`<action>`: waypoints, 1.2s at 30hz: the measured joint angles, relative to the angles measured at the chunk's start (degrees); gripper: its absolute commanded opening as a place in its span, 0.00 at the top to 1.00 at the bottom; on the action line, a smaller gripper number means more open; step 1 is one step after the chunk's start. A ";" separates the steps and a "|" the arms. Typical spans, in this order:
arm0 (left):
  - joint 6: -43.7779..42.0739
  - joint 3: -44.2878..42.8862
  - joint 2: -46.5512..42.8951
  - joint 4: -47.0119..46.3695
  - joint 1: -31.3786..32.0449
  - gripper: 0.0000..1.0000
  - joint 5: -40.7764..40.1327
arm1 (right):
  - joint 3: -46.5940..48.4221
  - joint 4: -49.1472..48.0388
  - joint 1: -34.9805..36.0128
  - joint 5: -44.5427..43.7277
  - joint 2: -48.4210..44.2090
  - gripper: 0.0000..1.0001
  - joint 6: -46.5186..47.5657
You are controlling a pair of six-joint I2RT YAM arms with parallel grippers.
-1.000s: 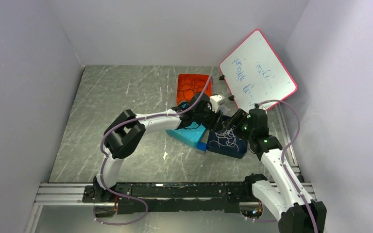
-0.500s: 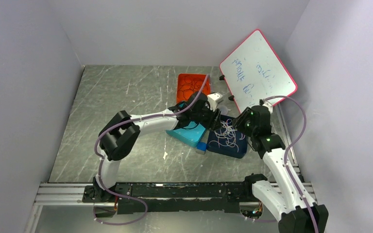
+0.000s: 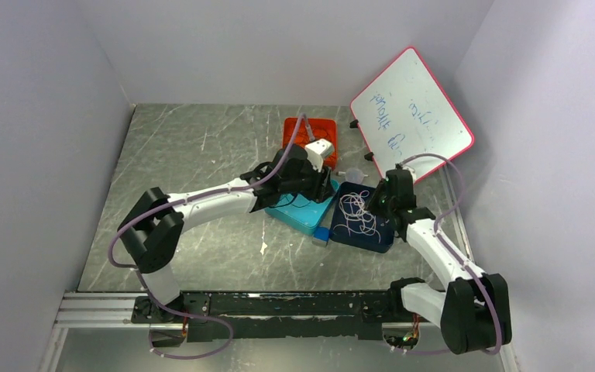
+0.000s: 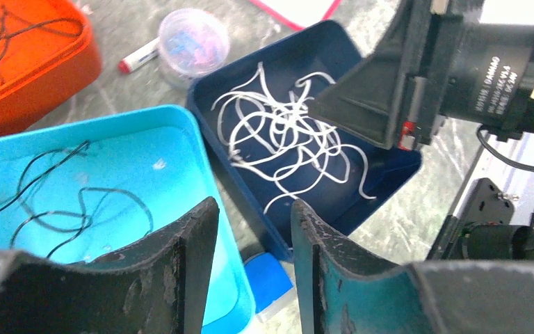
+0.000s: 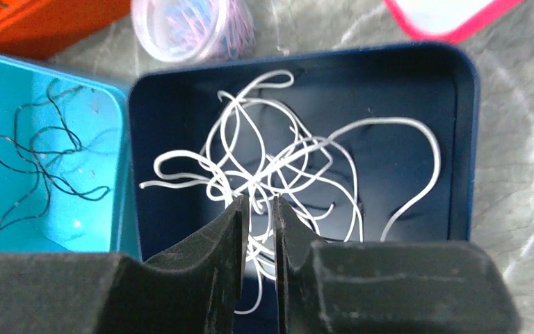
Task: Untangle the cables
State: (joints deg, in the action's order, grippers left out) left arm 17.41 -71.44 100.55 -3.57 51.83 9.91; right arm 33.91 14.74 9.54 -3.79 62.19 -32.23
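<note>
At the back I see the orange plastic tray [image 4: 55, 83], with a thin black cable [image 4: 14, 35] looped inside it. Just beside it sits the light blue plastic tray [image 4: 181, 160], holding a second black cable [image 4: 62, 198] in loose bends. My left gripper [image 4: 254, 209] hangs over that tray's right-hand rim, its jaws apart and nothing between them. Touching the light blue tray is the dark blue plastic tray [image 5: 403, 83], where the white cables [image 5: 278, 167] lie in one knotted heap. My right gripper [image 5: 259, 203] is down over that heap, its jaws almost together. White strands show in the slit, but I cannot tell if they are pinched. A clear round plastic tub [image 5: 191, 28] stands behind, and a pink-framed whiteboard [image 3: 410, 108] leans at far right.
</note>
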 measured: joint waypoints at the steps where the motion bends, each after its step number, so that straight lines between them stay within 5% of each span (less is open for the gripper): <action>1: 0.20 0.70 -0.39 0.02 -0.50 0.52 -0.28 | -1.11 -0.79 0.00 0.48 0.26 0.77 -0.15; 11: 0.66 2.95 -0.90 0.42 -3.28 0.53 -1.99 | -11.02 -9.22 -0.04 5.27 4.70 0.78 -4.72; 22: 0.85 3.78 -3.06 0.44 -5.18 0.51 -2.34 | -7.39 -5.35 -0.07 2.19 -1.64 0.48 -4.37; 36: 1.27 3.87 -7.45 1.05 -11.74 0.47 -2.71 | -0.66 -0.70 -0.07 -2.27 -8.61 0.34 0.24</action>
State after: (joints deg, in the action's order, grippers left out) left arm 18.68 -67.57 93.10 -2.52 40.10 7.20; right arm 33.26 14.04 9.47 -6.07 53.58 -31.99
